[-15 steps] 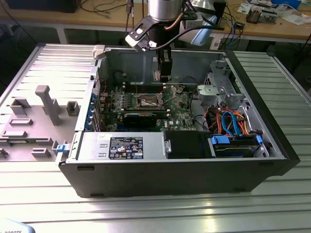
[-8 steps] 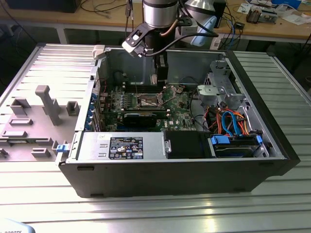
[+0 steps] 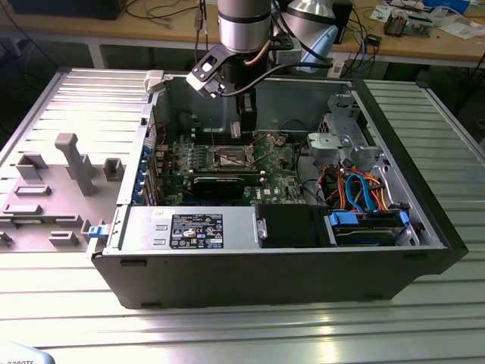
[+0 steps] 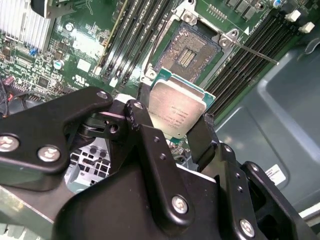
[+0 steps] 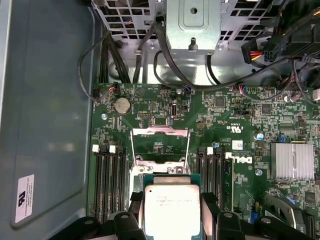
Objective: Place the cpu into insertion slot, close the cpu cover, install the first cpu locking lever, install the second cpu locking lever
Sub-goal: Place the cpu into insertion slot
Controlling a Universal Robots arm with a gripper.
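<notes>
My gripper (image 4: 176,119) is clenched on the cpu (image 4: 177,111), one black finger (image 4: 142,112) pressed to each of two opposite edges; the chip's dull silver top faces my cameras in both wrist views, with its green edge just showing around it. The cpu (image 5: 172,206) sits squarely between my fingertips and is not seated; it hangs clear of the motherboard (image 5: 225,125), partly covering the near edge of the insertion slot (image 4: 192,50). In the second wrist view the slot lies open and bare, its dark field of contacts exposed inside the silvery rim; a thin locking lever (image 4: 257,54) juts out from one corner over the memory slots (image 4: 252,37). In the first wrist view the cpu cover (image 5: 160,131) stands swung open beyond the chip, its window showing green board through it; long memory slots (image 5: 107,182) flank the socket on both sides.

In the exterior view my gripper (image 3: 242,130) reaches down into the open computer case (image 3: 265,265) and hangs just at twelve o'clock of the insertion slot (image 3: 231,157); the long black card (image 3: 220,183) lies at six o'clock of the slot, the drive cage (image 3: 345,140) at three o'clock, and a grey fixture tray (image 3: 53,189) rests outside the case at nine o'clock.
</notes>
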